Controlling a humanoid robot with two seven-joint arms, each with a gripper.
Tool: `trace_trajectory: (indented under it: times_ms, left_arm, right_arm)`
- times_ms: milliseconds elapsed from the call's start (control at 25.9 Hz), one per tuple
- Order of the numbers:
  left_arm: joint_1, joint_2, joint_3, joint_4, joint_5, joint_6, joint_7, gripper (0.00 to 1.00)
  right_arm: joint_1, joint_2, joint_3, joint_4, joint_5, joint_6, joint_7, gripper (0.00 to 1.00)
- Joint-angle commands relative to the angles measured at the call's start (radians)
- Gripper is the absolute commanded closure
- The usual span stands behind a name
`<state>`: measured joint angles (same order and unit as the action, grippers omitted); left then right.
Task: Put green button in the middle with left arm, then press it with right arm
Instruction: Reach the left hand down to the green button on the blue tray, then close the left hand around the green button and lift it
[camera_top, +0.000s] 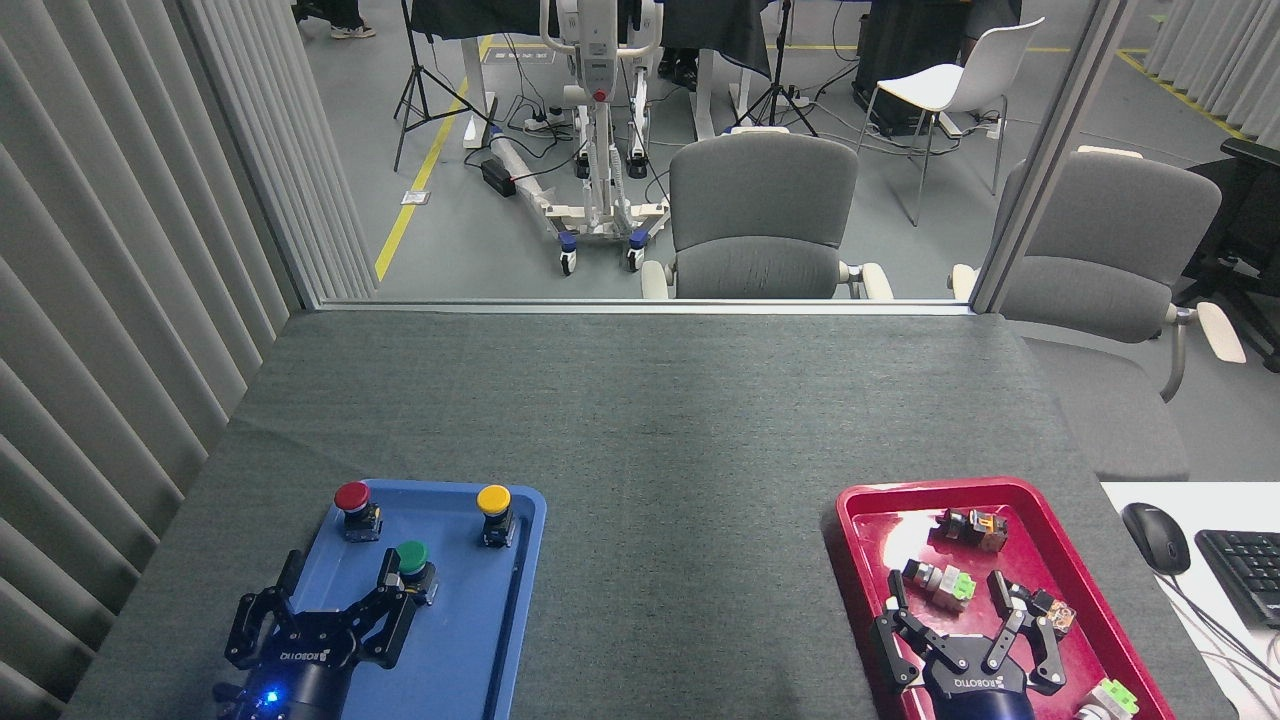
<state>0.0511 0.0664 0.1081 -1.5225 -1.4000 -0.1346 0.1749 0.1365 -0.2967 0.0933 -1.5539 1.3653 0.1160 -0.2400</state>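
Left gripper (337, 582) hangs spread wide, nothing in it, its right finger just beside the green button (412, 558) on the blue tray (470, 640). Right gripper (955, 602) gapes empty over the red tray (880, 500). Both carry "ROBOTIQ" lettering, upside down.

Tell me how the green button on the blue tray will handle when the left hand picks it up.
The green button looks rigid: a hard cap on a boxy black base, so it should not flex. Its wide round cap over a narrower base suggests it may tip if nudged sideways. Standing on the smooth blue tray, it could slide before the open left hand closes. It is probably light.
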Motion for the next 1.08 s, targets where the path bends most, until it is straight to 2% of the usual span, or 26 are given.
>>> trace_trajectory:
  times_ms: [0, 232, 348, 541, 773, 889, 1043]
  left_arm:
    - [0.006, -0.007, -0.001, 0.002, 0.0, -0.005, 0.006, 0.0]
    - [0.015, -0.007, -0.01, 0.013, 0.0, -0.005, 0.008, 0.0]
    - [0.044, 0.004, -0.061, 0.044, 0.003, 0.023, 0.018, 0.0]
    - [0.033, 0.004, -0.131, 0.097, 0.003, 0.02, 0.02, 0.0]
    - [0.036, -0.003, -0.113, 0.048, 0.003, 0.023, 0.025, 0.0]
    - [0.05, -0.008, -0.073, -0.012, 0.003, 0.015, 0.074, 0.0]
    - [0.069, -0.013, -0.067, -0.018, 0.003, 0.009, 0.095, 0.0]
  right_arm:
    - [0.0, -0.001, -0.001, 0.0, 0.0, -0.002, -0.004, 0.0]
    - [0.0, -0.009, -0.003, -0.015, -0.011, 0.005, -0.002, 0.03]
    - [0.002, -0.007, -0.001, -0.018, -0.014, 0.042, -0.004, 0.03]
    - [0.002, -0.002, 0.0, -0.02, -0.015, 0.045, -0.004, 0.02]
    - [-0.009, 0.016, -0.015, -0.018, -0.012, 0.044, -0.001, 0.01]
    - [-0.006, 0.016, -0.015, -0.026, -0.012, 0.039, -0.001, 0.01]
    - [-0.009, 0.024, -0.018, -0.031, -0.011, 0.039, 0.001, 0.01]
